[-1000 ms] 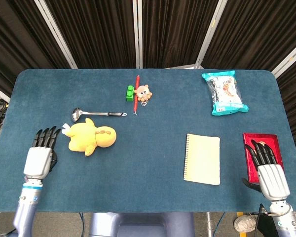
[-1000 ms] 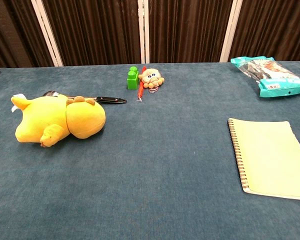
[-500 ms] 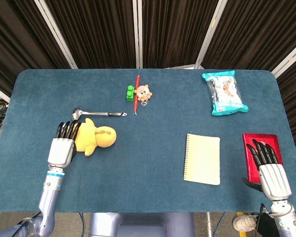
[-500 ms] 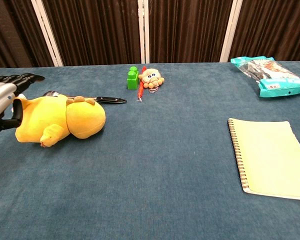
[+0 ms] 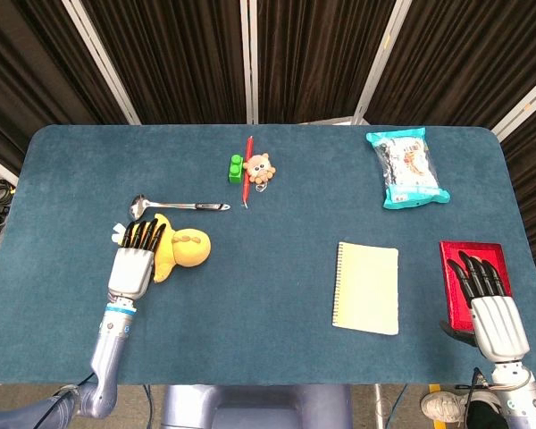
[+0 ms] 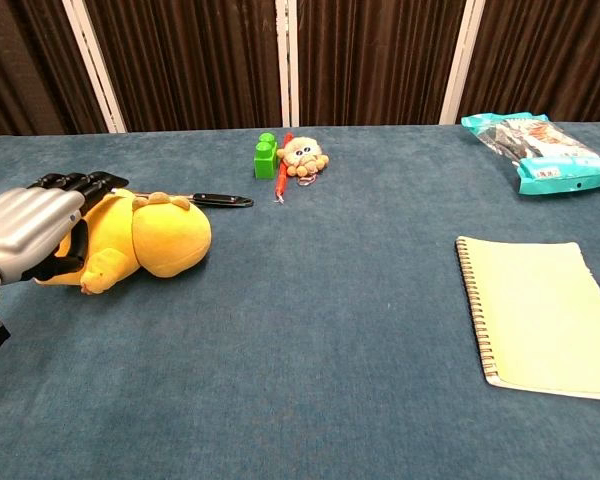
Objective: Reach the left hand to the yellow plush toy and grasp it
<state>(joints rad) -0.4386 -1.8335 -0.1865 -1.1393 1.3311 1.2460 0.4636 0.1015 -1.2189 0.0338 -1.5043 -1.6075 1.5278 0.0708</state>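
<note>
The yellow plush toy (image 5: 186, 248) lies on its side on the left part of the blue table. My left hand (image 5: 136, 261) is spread over the toy's left end, fingers stretched forward across its top. In the chest view the left hand (image 6: 35, 222) covers the left end of the plush toy (image 6: 160, 238), with the thumb low beside it; the fingers are not closed round it. My right hand (image 5: 487, 308) hovers flat with its fingers apart at the front right, holding nothing.
A metal spoon (image 5: 174, 206) lies just behind the toy. A green brick (image 5: 236, 167), a small orange figure (image 5: 261, 167) and a red pen (image 5: 247, 188) sit at the back middle. A notepad (image 5: 366, 287), a snack bag (image 5: 407, 168) and a red box (image 5: 456, 259) are on the right.
My left hand has moved right from the table's left edge until it lies over the toy's left end. The toy and the right hand have stayed in place.
</note>
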